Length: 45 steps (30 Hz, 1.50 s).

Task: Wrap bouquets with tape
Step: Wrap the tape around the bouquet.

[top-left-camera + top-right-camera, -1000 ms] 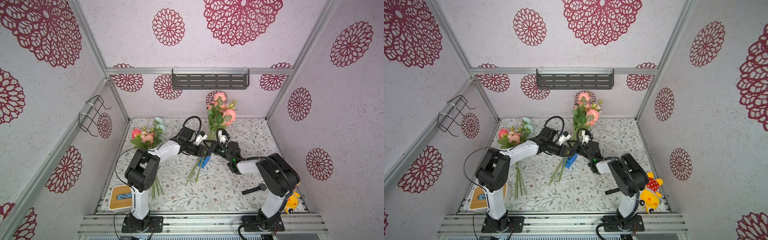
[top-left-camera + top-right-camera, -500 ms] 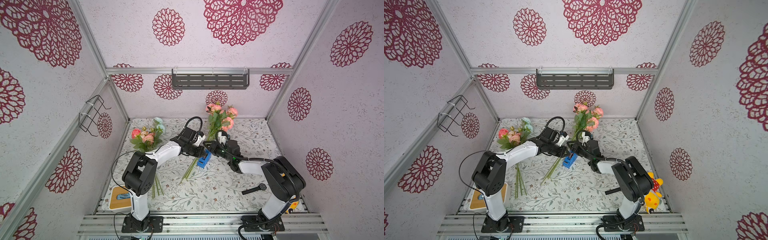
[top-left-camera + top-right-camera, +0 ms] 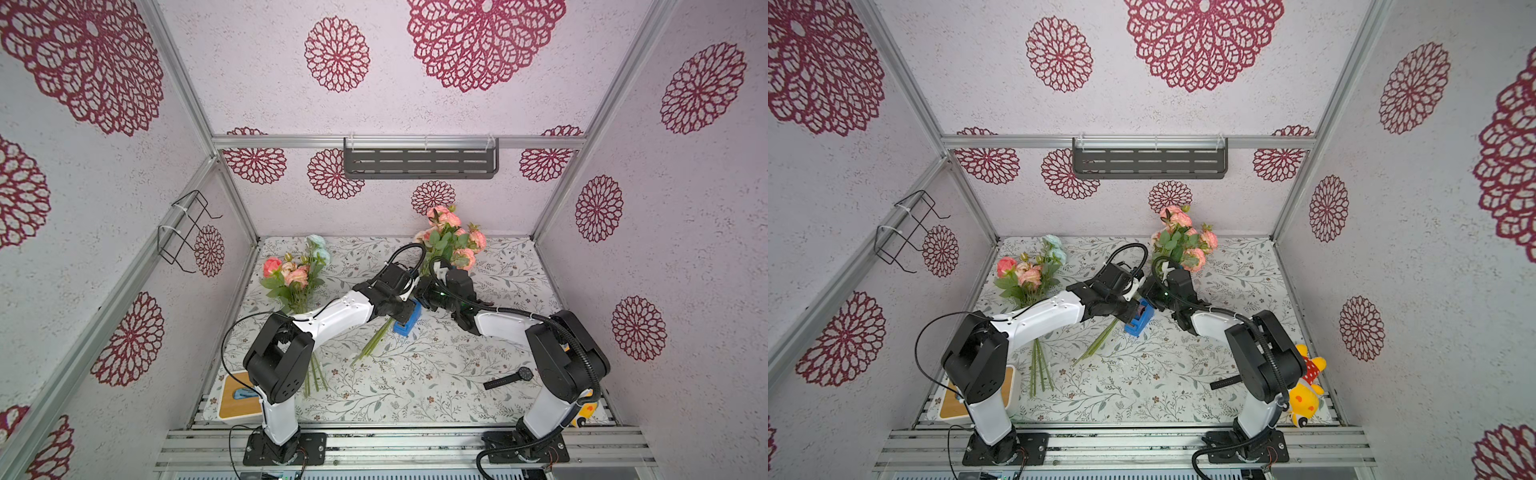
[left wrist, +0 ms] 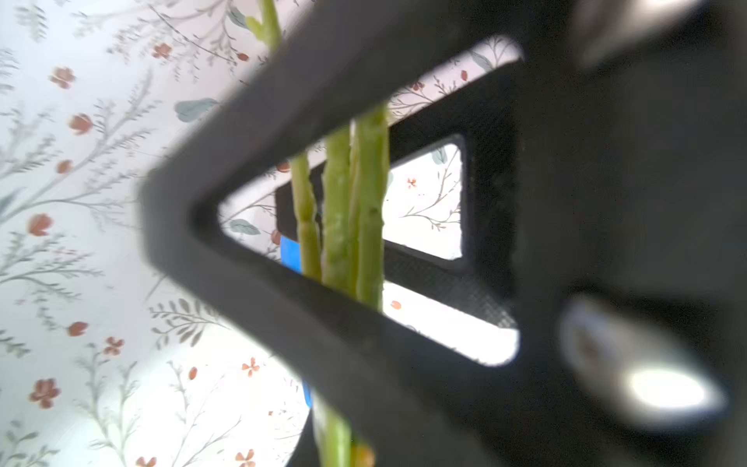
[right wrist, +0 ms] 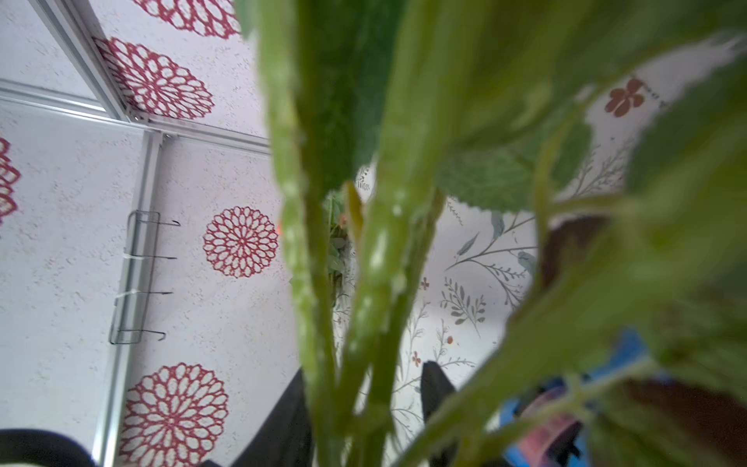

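Held bouquet (image 3: pixel 451 243): blooms just right of centre by the back wall in both top views; stems (image 4: pixel 337 210) slant down toward centre frame, ends low over the bench (image 3: pixel 415 386)
Left hand (image 3: pixel 398 309): clamped narrow on the stems; sits just above the tape dispenser
Right hand (image 3: pixel 422 291): just beside the left, higher on the same stems; a finger either side of them, but gripping or loose I cannot tell
Tape dispenser (image 3: pixel 406 323): centre frame, on the bench under the stems; touching them or just clear, unsure
Second bouquet (image 3: pixel 297 274): left of centre, lying flat, well apart
Step, as I judge: bringing the bunched stems to the tape
Doing it well: bunch tight, no stem straying; leaves clear of the sticky end; dispenser looks light and may slide, so pull low along the bench
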Available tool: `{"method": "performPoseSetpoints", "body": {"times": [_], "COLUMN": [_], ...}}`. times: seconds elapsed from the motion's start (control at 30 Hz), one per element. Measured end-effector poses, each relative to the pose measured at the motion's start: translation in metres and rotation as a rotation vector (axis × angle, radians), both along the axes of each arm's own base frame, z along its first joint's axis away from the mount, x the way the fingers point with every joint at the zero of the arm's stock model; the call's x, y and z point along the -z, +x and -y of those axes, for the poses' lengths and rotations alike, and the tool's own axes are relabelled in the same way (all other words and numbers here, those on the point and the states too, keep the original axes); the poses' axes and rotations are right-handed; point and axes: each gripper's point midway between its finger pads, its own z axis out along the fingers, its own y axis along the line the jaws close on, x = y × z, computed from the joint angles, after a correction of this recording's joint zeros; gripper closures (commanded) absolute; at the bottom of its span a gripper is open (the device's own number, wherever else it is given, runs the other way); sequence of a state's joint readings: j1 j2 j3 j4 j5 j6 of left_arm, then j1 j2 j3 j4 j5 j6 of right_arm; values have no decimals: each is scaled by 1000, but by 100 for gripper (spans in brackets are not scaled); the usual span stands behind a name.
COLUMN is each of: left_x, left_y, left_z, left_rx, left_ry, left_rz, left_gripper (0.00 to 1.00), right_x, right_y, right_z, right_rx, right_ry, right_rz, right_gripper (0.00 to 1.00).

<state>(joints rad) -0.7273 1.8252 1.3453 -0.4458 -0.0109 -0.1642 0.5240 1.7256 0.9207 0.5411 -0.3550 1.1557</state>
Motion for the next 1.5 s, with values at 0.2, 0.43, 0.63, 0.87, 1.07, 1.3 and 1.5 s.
{"method": "performPoseSetpoints", "body": {"times": [0.2, 0.43, 0.63, 0.87, 1.07, 1.3, 1.5], "left_x": [5, -9, -32, -25, -14, -3, 10], "left_y": [-1, -2, 6, -24, -35, -39, -33], "left_z": [-4, 7, 1, 19, 32, 32, 30], "left_rx": [-13, 8, 36, 194, 270, 269, 213], "left_ry": [55, -83, -397, -551, -584, -584, -554], "left_rz": [38, -9, -175, -412, -548, -601, -605], "left_gripper": [92, 54, 49, 47, 46, 51, 76], "right_x": [-5, 6, 24, 9, -18, -19, -16], "right_y": [-2, -5, -13, -16, -12, -18, -20], "right_z": [2, 5, 17, 21, 20, 17, 17], "right_rx": [12, -11, -27, -26, -16, -26, -23], "right_ry": [9, -54, -112, -88, -50, -39, -36], "right_rz": [-11, -6, 22, 139, 267, 296, 289], "right_gripper": [100, 100, 100, 100, 100, 100, 100]}}
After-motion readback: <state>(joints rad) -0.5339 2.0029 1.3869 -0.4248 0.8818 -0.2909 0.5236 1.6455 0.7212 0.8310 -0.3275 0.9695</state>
